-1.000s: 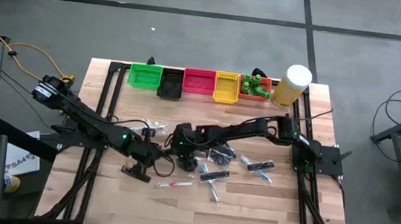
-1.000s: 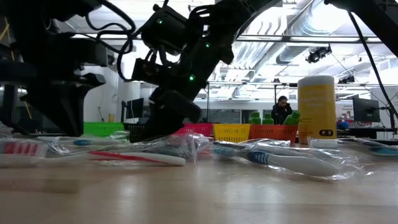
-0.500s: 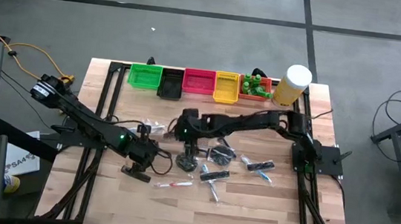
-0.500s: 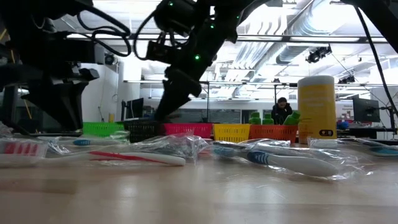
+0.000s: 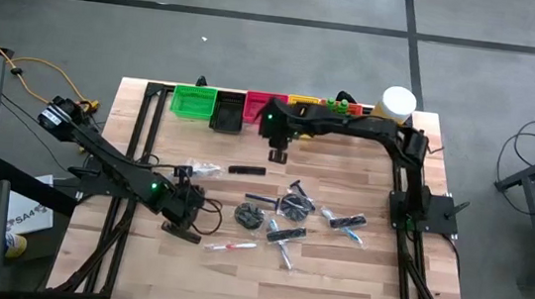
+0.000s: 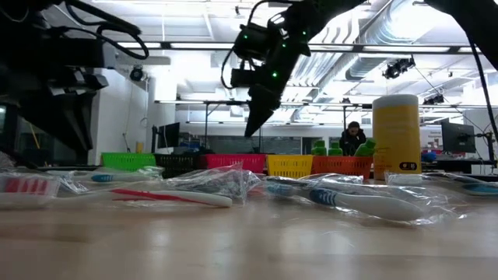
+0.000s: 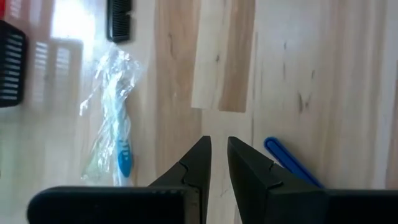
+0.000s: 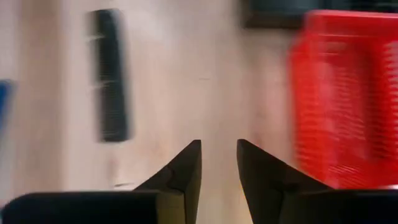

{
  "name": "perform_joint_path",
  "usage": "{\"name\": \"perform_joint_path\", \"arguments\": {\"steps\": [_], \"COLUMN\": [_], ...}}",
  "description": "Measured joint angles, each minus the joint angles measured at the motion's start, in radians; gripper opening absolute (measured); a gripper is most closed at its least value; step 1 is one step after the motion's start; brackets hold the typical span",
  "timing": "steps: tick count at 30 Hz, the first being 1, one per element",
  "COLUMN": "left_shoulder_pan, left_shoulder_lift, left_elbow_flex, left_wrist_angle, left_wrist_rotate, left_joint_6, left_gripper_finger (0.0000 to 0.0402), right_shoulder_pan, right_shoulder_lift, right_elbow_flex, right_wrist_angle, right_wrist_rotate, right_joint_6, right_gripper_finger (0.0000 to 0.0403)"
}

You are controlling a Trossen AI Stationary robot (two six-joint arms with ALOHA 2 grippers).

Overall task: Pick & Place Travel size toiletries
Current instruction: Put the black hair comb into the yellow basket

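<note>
My right gripper (image 5: pixel 277 155) hangs open above bare wood, just in front of the red bin (image 8: pixel 348 93), with nothing between its fingers (image 8: pixel 186 163). A black comb (image 5: pixel 246 170) lies flat on the table beside it, apart from the fingers. The other toiletries lie in a loose pile (image 5: pixel 290 217): wrapped toothbrushes (image 6: pixel 366 204), dark discs (image 5: pixel 251 214) and a red-and-white toothbrush (image 5: pixel 230 246). My left gripper (image 5: pixel 180 223) is low at the table's left. It is open by a narrow gap and holds nothing. A clear-wrapped blue toothbrush (image 7: pixel 115 146) lies ahead of it.
A row of bins stands along the far edge: green (image 5: pixel 193 101), black (image 5: pixel 226 115), red (image 5: pixel 264 106), yellow (image 5: pixel 302 103) and an orange one with green bottles (image 5: pixel 343 118). A pale-yellow cylinder (image 5: pixel 391 111) stands at the far right. A person shows beyond the table (image 6: pixel 352 136).
My right gripper has risen from the pile in the middle of the table and swung toward the far edge, to just in front of the red bin. The black comb now shows on the wood where the arm had covered it.
</note>
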Motion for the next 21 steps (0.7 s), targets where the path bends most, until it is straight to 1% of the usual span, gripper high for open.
{"name": "perform_joint_path", "arguments": {"steps": [2, 5, 9, 12, 14, 16, 21], "left_shoulder_pan": [0.001, 0.001, 0.001, 0.023, 0.071, 0.139, 0.342], "left_shoulder_lift": [0.000, 0.000, 0.000, 0.000, 0.000, 0.000, 0.000], "left_elbow_flex": [0.000, 0.000, 0.000, 0.000, 0.000, 0.000, 0.000], "left_wrist_angle": [0.002, 0.011, 0.022, 0.068, 0.116, 0.171, 0.322], "left_wrist_rotate": [-0.015, -0.066, -0.170, -0.227, -0.216, -0.171, -0.034], "left_joint_6": [-0.004, -0.012, -0.050, -0.043, -0.009, 0.052, 0.251], "left_gripper_finger": [0.0054, 0.0054, 0.0054, 0.0054, 0.0058, 0.0071, 0.0130], "right_shoulder_pan": [0.014, 0.042, 0.072, 0.091, 0.100, 0.102, 0.091], "right_shoulder_lift": [0.015, 0.033, 0.038, 0.038, 0.038, 0.038, 0.039], "right_elbow_flex": [0.000, -0.001, 0.000, 0.000, 0.000, -0.004, -0.103], "right_wrist_angle": [0.020, 0.040, 0.073, 0.087, 0.085, 0.078, 0.115], "right_wrist_rotate": [-0.022, -0.023, -0.056, -0.074, -0.075, -0.078, -0.093], "right_joint_6": [-0.031, -0.045, -0.038, -0.018, -0.006, 0.015, 0.059], "right_gripper_finger": [0.0093, 0.0104, 0.0134, 0.0160, 0.0176, 0.0189, 0.0203]}}
